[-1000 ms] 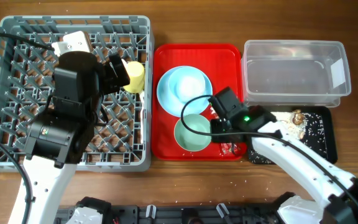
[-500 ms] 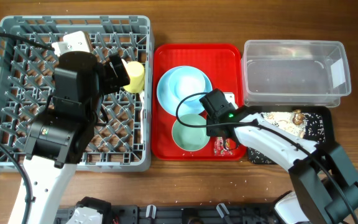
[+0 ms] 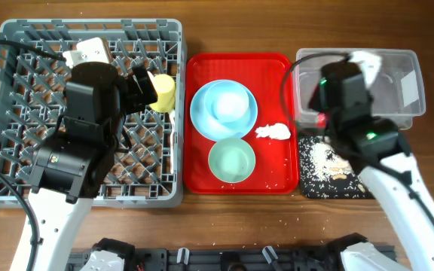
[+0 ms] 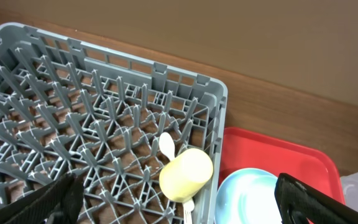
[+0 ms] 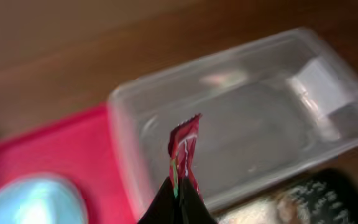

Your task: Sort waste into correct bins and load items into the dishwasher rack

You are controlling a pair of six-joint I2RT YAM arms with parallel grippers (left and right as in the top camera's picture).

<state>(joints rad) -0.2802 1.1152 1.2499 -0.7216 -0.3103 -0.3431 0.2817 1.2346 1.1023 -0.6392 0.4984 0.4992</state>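
One wrapper (image 5: 185,146) left the red tray (image 3: 202,164), pinched by the right gripper (image 5: 176,190); left gripper (image 3: 143,89) gapes. On tray: two bowls (image 3: 232,160), one plate (image 3: 202,120). Wooden table (image 3: 432,30).

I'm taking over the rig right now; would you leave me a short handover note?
Left gripper: open, over the dishwasher rack, holding nothing.
Right gripper: shut on the red wrapper, above the clear tub.
Done: yellow cup lies in the rack; rice scraps are in the black tray.
To do: drop the wrapper, bin the napkin, and load the plate and two bowls from the red tray.
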